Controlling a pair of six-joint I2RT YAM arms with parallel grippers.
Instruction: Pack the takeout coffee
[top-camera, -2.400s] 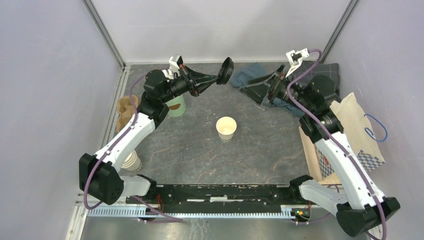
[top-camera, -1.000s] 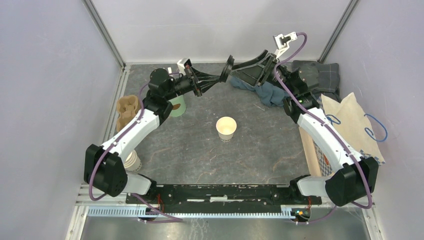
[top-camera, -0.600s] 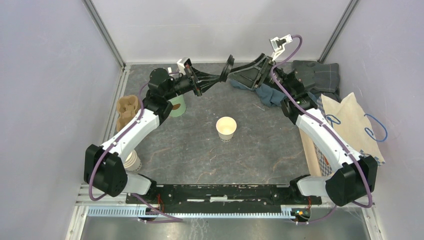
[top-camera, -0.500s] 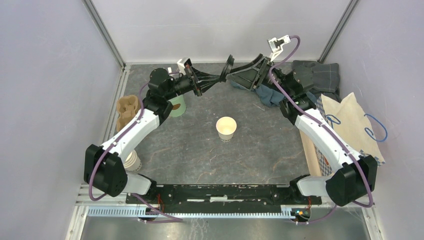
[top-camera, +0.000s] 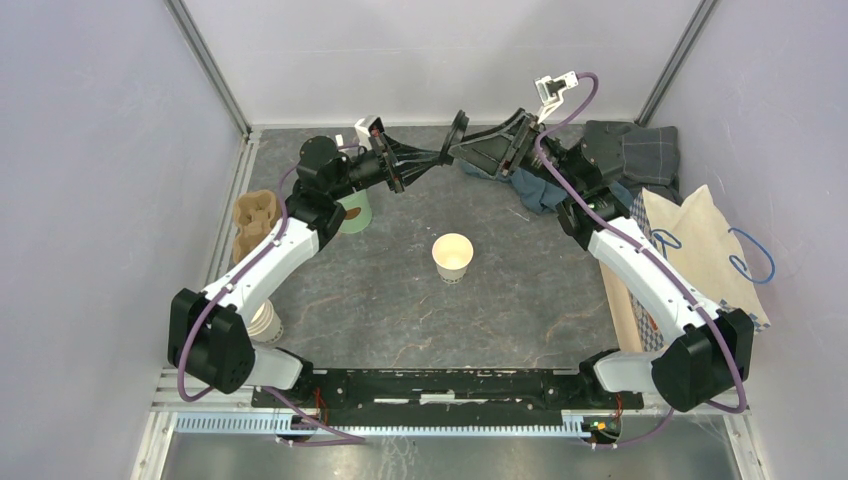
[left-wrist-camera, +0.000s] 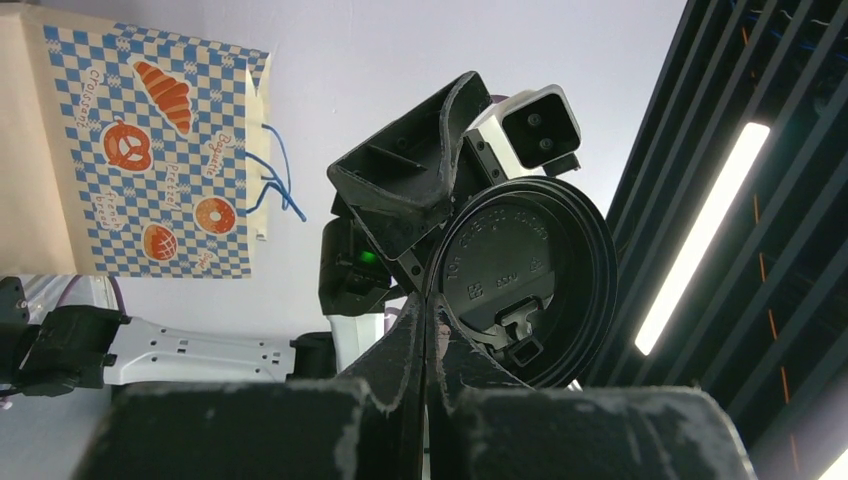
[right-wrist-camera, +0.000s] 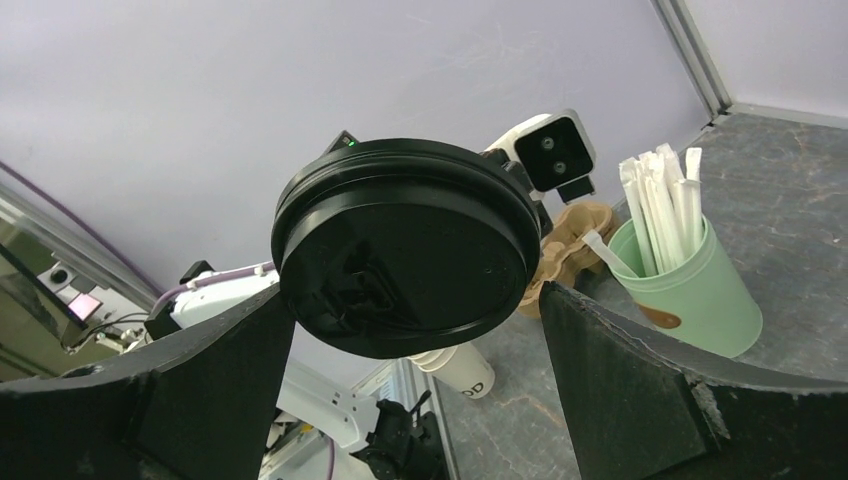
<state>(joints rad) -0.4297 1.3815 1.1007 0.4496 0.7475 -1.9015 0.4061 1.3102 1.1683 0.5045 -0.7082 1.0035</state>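
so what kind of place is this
Probably a robot test bench staged as a coffee takeout station: a lidless white paper cup on the grey tabletop, a mint-green mug of white sticks, and a blue-checked bakery paper bag.

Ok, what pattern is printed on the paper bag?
Blue-and-white checks with orange pastries and pretzels on the paper bag, clearest in the left wrist view.

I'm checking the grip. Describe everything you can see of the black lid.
The black lid is a round, glossy plastic disc with a raised rim, embossed lettering and a sip tab. It hangs in the air on edge, away from the open white paper cup, pinched at its rim by the shut left gripper. The open right gripper faces it, a finger on each side, apparently not touching.
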